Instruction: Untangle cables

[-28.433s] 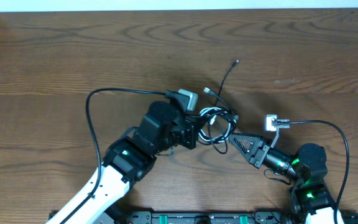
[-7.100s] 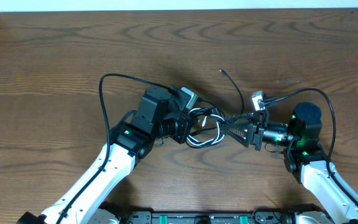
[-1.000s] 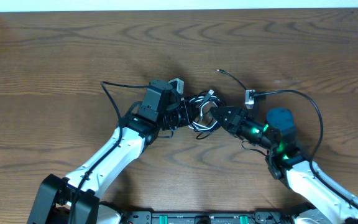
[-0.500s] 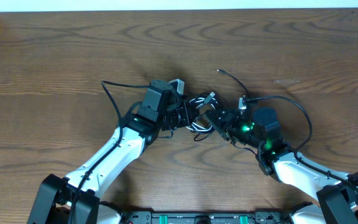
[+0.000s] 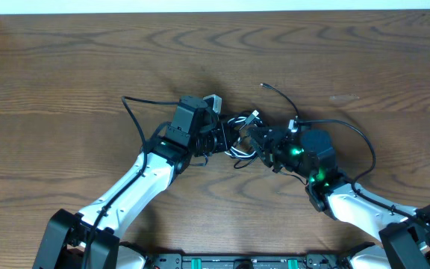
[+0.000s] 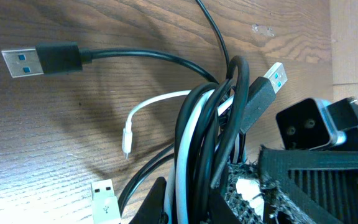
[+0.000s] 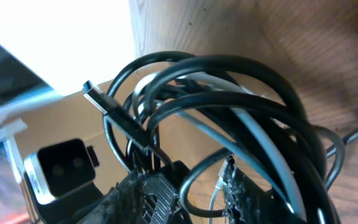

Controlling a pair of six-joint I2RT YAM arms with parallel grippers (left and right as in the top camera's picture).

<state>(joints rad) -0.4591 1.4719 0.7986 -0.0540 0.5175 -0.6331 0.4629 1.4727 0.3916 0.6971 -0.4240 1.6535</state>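
The cables (image 5: 239, 138) sit bundled in the middle of the desk (image 5: 88, 67), black loops around a white one. We see the left pincer (image 6: 194, 202) clamped on them. The right pincer (image 7: 197, 193) has strands between its fingers; we cannot tell whether it grips.

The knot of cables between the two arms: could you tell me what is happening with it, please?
Both arms are working on a tangled bundle of thin black and white cables in the middle of the brown wooden table. The left gripper has its jaws shut on the bundle from one side. The right gripper meets it from the other, strands running between its jaws, though a grip cannot be confirmed. Nothing is separated yet.
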